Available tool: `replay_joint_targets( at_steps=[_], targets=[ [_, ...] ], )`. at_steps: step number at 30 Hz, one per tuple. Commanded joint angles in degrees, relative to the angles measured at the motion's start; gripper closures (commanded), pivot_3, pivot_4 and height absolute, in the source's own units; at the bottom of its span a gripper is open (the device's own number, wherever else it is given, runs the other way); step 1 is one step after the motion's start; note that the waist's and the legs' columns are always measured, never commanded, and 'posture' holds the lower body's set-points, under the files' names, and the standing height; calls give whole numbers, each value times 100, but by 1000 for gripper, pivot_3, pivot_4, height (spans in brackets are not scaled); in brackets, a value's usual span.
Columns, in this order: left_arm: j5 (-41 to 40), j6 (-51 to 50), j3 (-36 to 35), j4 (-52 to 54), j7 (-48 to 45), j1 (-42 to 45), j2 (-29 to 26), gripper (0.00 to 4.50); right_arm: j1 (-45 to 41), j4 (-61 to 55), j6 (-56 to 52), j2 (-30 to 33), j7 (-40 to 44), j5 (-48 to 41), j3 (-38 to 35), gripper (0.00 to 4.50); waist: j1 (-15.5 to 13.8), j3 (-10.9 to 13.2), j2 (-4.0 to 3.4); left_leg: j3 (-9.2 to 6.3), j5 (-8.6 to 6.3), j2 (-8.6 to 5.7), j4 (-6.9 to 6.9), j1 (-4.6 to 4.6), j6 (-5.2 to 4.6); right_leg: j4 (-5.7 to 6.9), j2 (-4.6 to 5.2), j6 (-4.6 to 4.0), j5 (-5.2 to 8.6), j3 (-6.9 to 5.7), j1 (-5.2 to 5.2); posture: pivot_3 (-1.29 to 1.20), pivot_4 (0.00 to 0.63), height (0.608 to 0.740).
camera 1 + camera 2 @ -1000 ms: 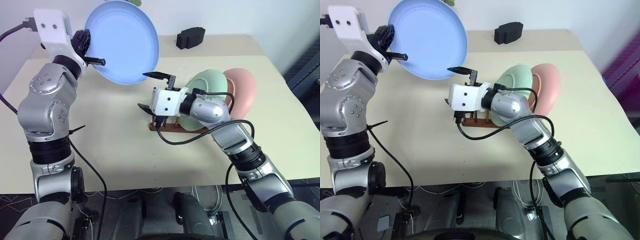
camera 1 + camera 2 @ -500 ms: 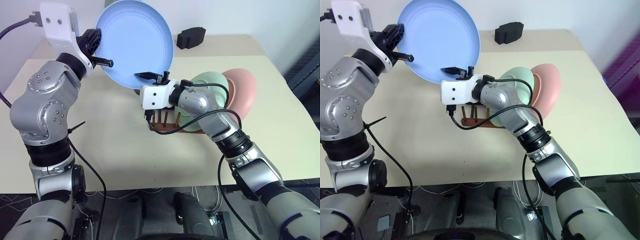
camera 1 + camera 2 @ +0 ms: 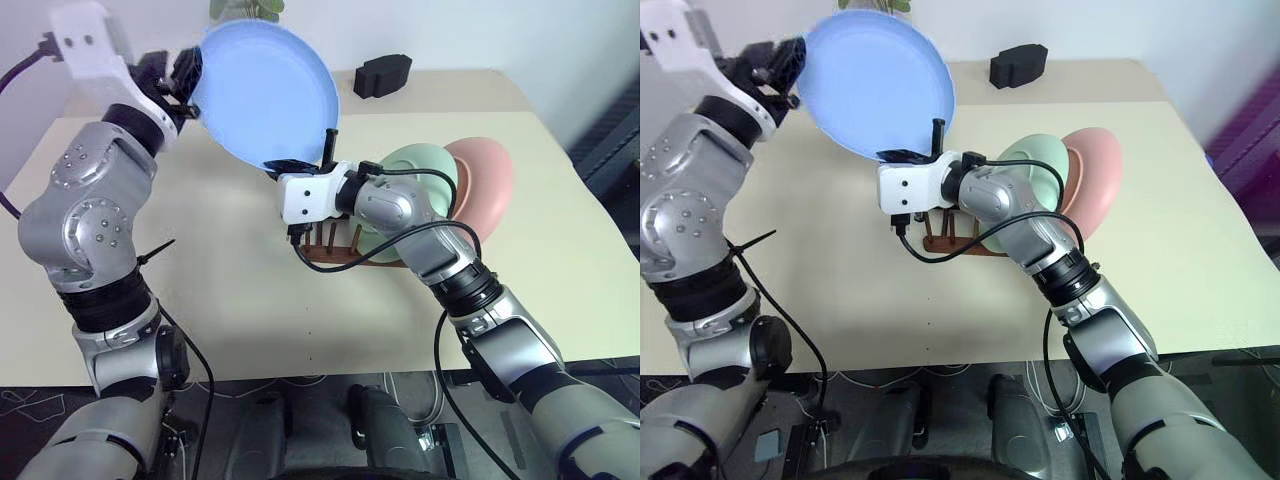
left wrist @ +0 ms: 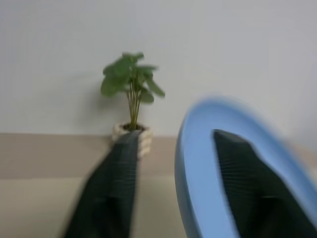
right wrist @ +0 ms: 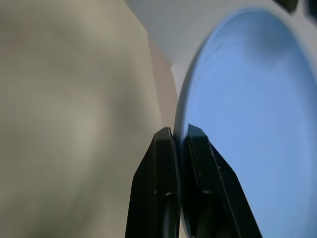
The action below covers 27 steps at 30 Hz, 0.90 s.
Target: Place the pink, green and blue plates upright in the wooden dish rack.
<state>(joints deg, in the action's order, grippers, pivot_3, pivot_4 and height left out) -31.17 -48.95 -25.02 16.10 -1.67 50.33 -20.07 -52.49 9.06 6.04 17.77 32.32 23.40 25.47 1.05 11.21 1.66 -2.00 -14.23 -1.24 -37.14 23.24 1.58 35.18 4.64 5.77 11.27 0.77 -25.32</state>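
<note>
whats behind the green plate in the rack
The pink plate stands upright right behind the green plate in the wooden dish rack. The green plate and the right arm cover its lower part, so which pegs hold it cannot be seen.

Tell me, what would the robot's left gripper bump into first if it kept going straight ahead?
Probably the small potted plant by the wall; the left gripper points that way, with the blue plate's rim between its open fingers. Depth is unclear.
</note>
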Motion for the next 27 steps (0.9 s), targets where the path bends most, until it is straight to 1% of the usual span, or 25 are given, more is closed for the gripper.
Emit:
replay_joint_targets(
  at_steps=[1,5,7,9,12,14,18,20,22,24,27],
  targets=[
    [-61,710,-528,-119,236,307,-75,52,-51,-331,59,-108,-117,-159,-285,4500,9,0,0,0,0,0,0,0,0,0,0,0,0,0,0,0,150,739],
    [-102,1242,-1022,-573,474,425,-261,52,-6,-407,-11,-276,-109,-421,-468,4500,13,0,0,1,0,0,1,-2,0,2,-1,0,0,0,-1,0,150,739],
    [112,1431,-1013,-805,272,115,-595,52,57,-679,-415,-612,-83,-1089,-839,4500,16,0,0,0,0,0,1,-2,0,3,-1,0,0,0,-1,0,150,739],
    [265,1595,-883,-967,-107,-367,-876,52,137,-1127,-1060,-1004,-29,-1940,-1281,4500,22,0,-1,2,0,1,5,-4,0,5,-2,0,-1,1,-1,0,150,739],
    [379,1990,-598,-1026,-813,-1159,-1077,52,289,-1975,-2245,-1452,-12,-3207,-1843,4500,-2,0,-1,0,0,3,4,-4,0,9,0,0,-1,1,-1,0,150,739],
    [345,2151,-533,-1071,-1054,-1523,-1059,52,383,-2456,-2966,-1613,-119,-3888,-2143,4500,-48,-1,1,-3,0,3,1,-3,0,8,2,-1,-1,0,1,0,150,739],
    [226,2300,-443,-1091,-1278,-1928,-891,52,602,-3128,-4082,-1773,-522,-4899,-2586,4500,-49,-5,8,-7,0,4,-5,1,0,4,4,-12,-8,-4,4,0,150,739],
    [303,2466,-246,-1053,-1488,-2192,-798,52,782,-3430,-4567,-1839,-865,-5308,-2784,4500,-30,-6,4,-4,0,5,-2,-2,0,3,4,-12,-8,-3,4,0,150,739],
    [364,2628,5,-971,-1735,-2428,-725,52,961,-3669,-5037,-2039,-1366,-5822,-3082,4500,-24,-6,3,-1,0,5,2,-4,-1,8,4,-12,-8,-2,1,0,150,739],
    [372,2762,210,-906,-1953,-2621,-674,52,1097,-3858,-5382,-2160,-1778,-6172,-3249,4500,-21,-5,2,-2,0,7,4,-4,-1,11,2,-12,-8,-2,-2,0,150,739],
    [508,2875,545,-843,-2187,-2865,-677,52,1300,-4114,-5703,-2218,-2198,-6432,-3239,4500,-4,-4,1,1,0,8,4,-3,-1,11,0,-13,-8,-2,-4,0,150,739]
  ],
)
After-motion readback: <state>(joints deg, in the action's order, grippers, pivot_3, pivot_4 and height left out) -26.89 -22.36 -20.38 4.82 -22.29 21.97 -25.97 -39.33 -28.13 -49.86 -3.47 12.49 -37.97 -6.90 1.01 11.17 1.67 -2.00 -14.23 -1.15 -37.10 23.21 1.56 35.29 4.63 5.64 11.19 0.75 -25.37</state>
